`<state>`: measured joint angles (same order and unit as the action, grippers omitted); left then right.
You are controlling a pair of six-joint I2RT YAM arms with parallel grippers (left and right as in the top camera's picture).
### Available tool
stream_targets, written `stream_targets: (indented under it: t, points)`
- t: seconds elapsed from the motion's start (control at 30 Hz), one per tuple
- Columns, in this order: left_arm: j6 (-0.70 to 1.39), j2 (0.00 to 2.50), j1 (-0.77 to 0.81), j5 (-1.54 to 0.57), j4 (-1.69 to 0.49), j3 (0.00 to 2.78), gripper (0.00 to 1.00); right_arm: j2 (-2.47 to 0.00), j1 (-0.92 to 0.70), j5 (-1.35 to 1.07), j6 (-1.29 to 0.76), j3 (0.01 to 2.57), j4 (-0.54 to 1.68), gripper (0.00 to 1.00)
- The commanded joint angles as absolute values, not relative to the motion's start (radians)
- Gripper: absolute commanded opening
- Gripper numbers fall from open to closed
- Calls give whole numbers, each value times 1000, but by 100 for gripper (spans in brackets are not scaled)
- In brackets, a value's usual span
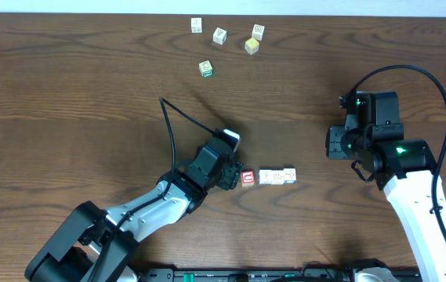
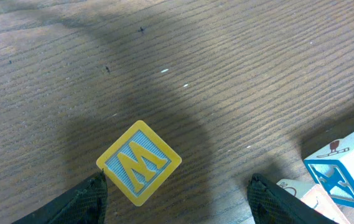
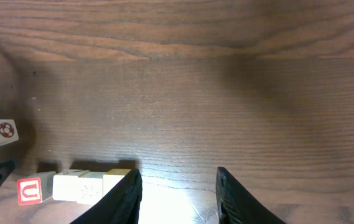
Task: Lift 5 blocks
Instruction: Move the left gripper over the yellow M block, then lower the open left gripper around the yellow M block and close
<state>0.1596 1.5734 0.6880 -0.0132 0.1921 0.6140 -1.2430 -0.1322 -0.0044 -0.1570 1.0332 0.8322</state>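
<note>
Dark wood-grain table [image 1: 66,94] holds a short row of blocks [image 1: 276,177].

We are counting one yellow cube [image 2: 138,163] inside the left pincer [image 2: 177,191], four cubes [image 1: 270,177] beside it, five cubes [image 1: 219,35] well beyond.

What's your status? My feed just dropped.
Left claw open, straddling yellow M block. Right claw open, empty. Blue X block close beside left claw.

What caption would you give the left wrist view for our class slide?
Open left gripper above a yellow M block on the wooden table.
</note>
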Motion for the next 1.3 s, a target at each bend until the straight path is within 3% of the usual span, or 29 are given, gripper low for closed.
stream_targets:
  t: [0.0, 0.23, 0.37, 0.77, 1.0, 1.07, 1.27]
  points:
    - [150, 1578, 686, -4, 196, 638, 73, -1246, -119, -8, -171, 1051, 831, 36]
    - [206, 1578, 686, 45, 223, 638, 72, -1246, -119, -8, -171, 1051, 831, 36]
    - [268, 1578, 686, 65, 235, 638, 64, -1246, -119, -8, -171, 1051, 830, 36]
    - [397, 1581, 686, 66, 241, 638, 63, -1246, -119, -9, -172, 1051, 830, 35]
    - [511, 1581, 686, 99, 241, 638, 57, -1246, -119, -9, -179, 1051, 830, 35]
    - [516, 1581, 686, 117, 222, 639, 51, -1246, -119, -9, -179, 1051, 830, 35]
    - [563, 1583, 687, 177, 162, 640, 49, -1246, -119, -9, -179, 1051, 830, 35]
